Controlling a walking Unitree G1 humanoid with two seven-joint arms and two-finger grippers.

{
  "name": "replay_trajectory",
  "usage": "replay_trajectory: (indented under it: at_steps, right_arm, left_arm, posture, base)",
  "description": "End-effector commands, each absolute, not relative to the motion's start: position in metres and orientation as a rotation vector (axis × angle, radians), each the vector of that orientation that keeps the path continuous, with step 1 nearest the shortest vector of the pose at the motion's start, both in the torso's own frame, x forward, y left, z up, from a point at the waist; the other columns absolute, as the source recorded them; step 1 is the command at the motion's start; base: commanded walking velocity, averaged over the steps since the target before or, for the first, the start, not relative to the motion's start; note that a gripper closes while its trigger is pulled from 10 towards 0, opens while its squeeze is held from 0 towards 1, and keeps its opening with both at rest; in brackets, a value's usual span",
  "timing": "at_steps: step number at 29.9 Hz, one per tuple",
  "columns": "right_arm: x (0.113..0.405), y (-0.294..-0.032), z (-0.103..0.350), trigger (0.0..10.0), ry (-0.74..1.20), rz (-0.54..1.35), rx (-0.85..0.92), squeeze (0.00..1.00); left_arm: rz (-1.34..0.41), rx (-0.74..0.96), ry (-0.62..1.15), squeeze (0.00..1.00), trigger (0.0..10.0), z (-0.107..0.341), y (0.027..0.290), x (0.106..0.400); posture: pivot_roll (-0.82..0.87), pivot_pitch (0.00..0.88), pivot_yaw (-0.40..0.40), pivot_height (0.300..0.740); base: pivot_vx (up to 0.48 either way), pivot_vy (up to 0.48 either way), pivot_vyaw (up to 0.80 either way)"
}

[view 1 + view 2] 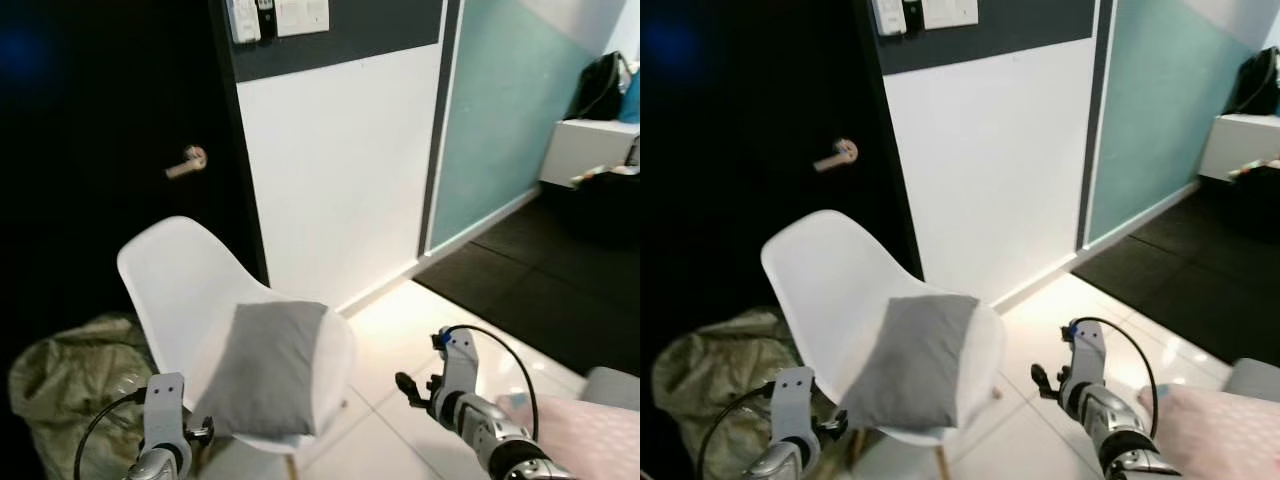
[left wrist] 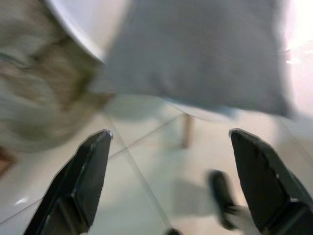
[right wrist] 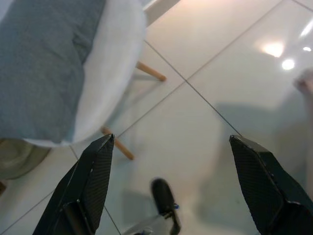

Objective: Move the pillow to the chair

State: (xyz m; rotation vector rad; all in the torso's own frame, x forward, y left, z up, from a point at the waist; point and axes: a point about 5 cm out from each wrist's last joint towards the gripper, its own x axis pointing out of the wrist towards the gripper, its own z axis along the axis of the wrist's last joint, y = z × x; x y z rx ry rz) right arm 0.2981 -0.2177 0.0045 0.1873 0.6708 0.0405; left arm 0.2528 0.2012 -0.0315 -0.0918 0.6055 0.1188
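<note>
A grey square pillow (image 1: 268, 365) lies on the seat of a white shell chair (image 1: 180, 280) with wooden legs, its front corner hanging over the seat's edge. My left gripper (image 2: 171, 133) is low at the chair's left front, open, with nothing between its fingers. The left wrist view looks down at the tiled floor, with the pillow (image 2: 200, 54) and seat edge at the top. To the right of the chair, over the tiled floor, my right gripper (image 3: 172, 139) is open and holds nothing; the pillow (image 3: 44, 63) and the seat edge lie off to its side.
A crumpled olive-green bag (image 1: 70, 385) lies on the floor left of the chair. Behind the chair is a black door with a handle (image 1: 187, 162) and a white wall. A pink cushion (image 1: 580, 430) is at the bottom right, dark flooring (image 1: 540, 290) beyond it.
</note>
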Motion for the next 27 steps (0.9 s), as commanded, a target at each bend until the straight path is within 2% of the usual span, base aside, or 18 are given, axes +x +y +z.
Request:
replay_trajectory:
  at_steps: [1,10,27]
  right_arm:
    - [0.299,-0.212,0.004,10.0,0.673,0.059,0.176,0.00]
    - [0.300,-0.213,0.005,10.0,0.687,0.063,0.140,0.00]
    - [0.304,-0.225,0.011,10.0,0.655,-0.033,0.159,0.00]
  left_arm:
    - [0.145,-0.085,0.606,0.00,10.0,-0.031,0.208,0.252]
    - [0.150,-0.098,0.607,0.00,10.0,-0.032,0.207,0.253]
    - [0.172,-0.113,0.671,0.00,10.0,-0.043,0.209,0.242]
  posture:
    - [-0.17,0.000,-0.007,0.740]
    - [-0.17,0.000,-0.012,0.740]
    - [-0.17,0.000,-0.009,0.740]
  base:
    - [-0.371,0.000,0.00]
    - [-0.370,0.000,0.00]
    - [-0.332,0.000,-0.71]
